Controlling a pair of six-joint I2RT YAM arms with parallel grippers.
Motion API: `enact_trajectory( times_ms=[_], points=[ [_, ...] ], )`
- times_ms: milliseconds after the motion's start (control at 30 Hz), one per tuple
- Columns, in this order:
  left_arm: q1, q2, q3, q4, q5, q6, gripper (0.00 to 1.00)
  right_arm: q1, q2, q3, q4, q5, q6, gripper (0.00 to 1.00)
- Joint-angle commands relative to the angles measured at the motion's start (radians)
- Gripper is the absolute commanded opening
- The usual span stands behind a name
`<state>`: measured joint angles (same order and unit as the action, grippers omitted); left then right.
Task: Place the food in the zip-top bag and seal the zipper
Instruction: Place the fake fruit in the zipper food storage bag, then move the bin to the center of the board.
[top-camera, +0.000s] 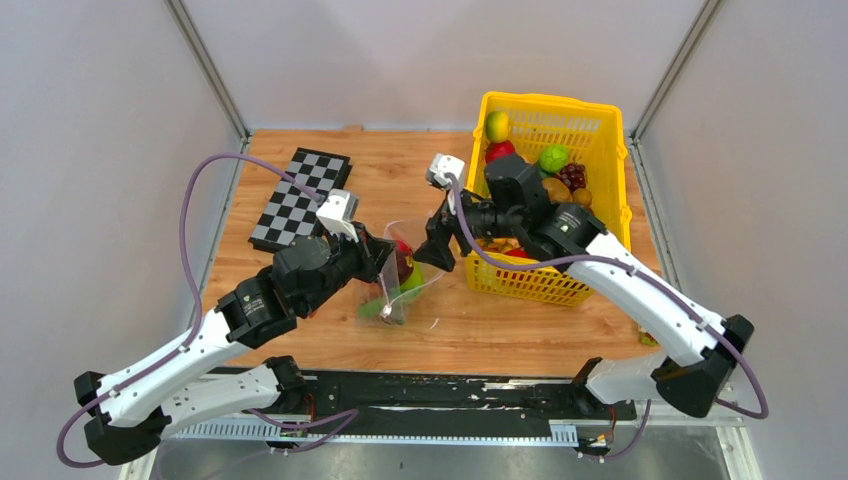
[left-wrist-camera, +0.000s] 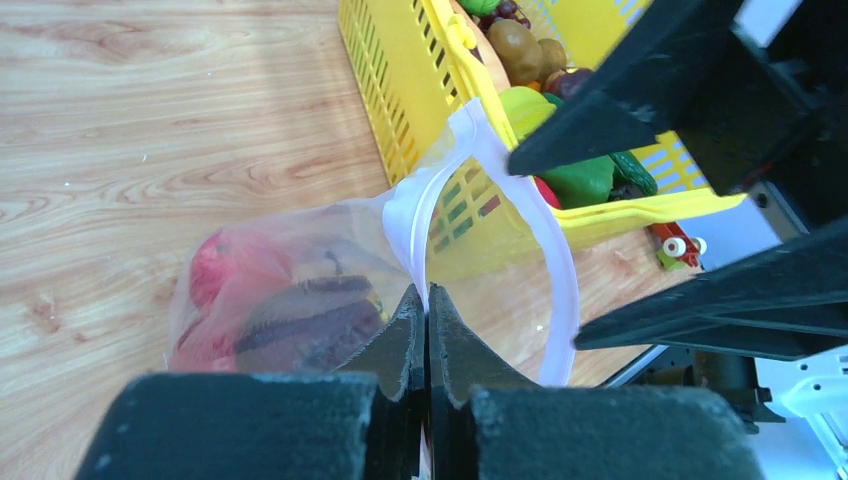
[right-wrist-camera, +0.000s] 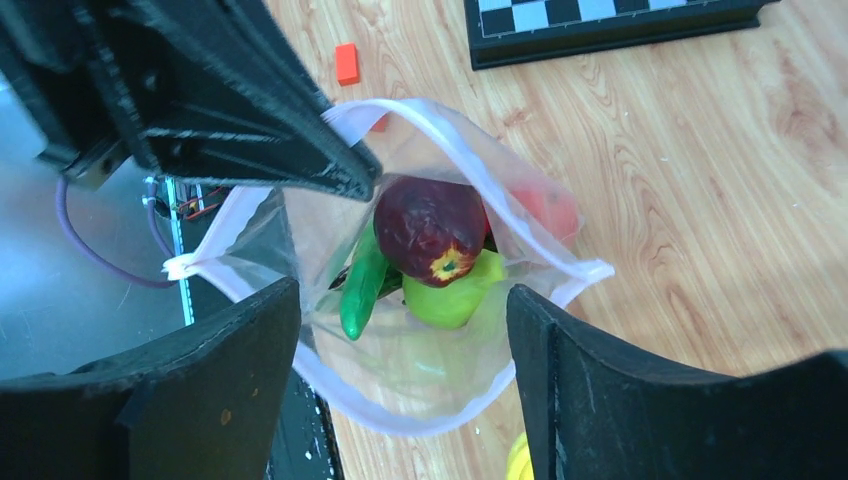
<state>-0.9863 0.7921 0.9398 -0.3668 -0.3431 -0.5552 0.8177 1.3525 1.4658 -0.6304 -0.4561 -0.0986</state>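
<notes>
- Left gripper (left-wrist-camera: 427, 330): fingers pressed together, pinching the rim of the zip-top bag (left-wrist-camera: 300, 250).
- Right gripper (right-wrist-camera: 403, 300): jaws spread wide, poised over the bag's open mouth.
- Zip-top bag: mid-table, between the two grippers, just left of the yellow basket (top-camera: 520, 280).
- Zipper (right-wrist-camera: 470, 165): unsealed, its two sides bowed apart in an open loop.
- Food in the bag: a dark red apple (right-wrist-camera: 430, 228) on top, touching a green fruit (right-wrist-camera: 455, 298) and a long green piece (right-wrist-camera: 360, 290).
- More fruit (top-camera: 553, 158) lies in the basket.
- Chessboard (top-camera: 300, 200): far left on the table (top-camera: 520, 330).
</notes>
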Motion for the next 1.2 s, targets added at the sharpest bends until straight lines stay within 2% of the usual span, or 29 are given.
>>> enact_trajectory(
  times_ms=[0, 133, 333, 633, 767, 933, 1067, 1167],
  points=[
    [-0.002, -0.021, 0.008, 0.024, -0.033, -0.005, 0.00, 0.004, -0.139, -0.077, 0.175, 0.005, 0.008, 0.74],
    [-0.002, -0.028, -0.002, 0.024, -0.063, -0.007, 0.00, 0.003, -0.191, -0.124, 0.220, 0.118, 0.012, 0.72],
    [-0.001, -0.047, -0.003, 0.006, -0.103, -0.019, 0.00, -0.011, -0.181, -0.130, 0.215, 0.392, 0.065, 0.65],
    [-0.002, -0.143, -0.040, -0.017, -0.189, -0.036, 0.00, -0.044, -0.020, -0.032, 0.097, 0.376, 0.147, 0.51],
    [-0.001, -0.163, -0.042, -0.025, -0.210, -0.036, 0.00, -0.044, 0.051, 0.012, 0.042, 0.385, 0.156, 0.49],
    [-0.002, -0.159, -0.048, -0.029, -0.210, -0.037, 0.00, -0.044, 0.165, 0.114, -0.105, 0.404, 0.139, 0.48],
    [-0.002, -0.147, -0.047, -0.022, -0.193, -0.036, 0.00, -0.041, 0.240, 0.164, -0.203, 0.381, 0.112, 0.53],
    [-0.001, -0.142, -0.041, -0.023, -0.192, -0.034, 0.00, -0.039, 0.273, 0.205, -0.307, 0.434, 0.067, 0.56]
  ],
)
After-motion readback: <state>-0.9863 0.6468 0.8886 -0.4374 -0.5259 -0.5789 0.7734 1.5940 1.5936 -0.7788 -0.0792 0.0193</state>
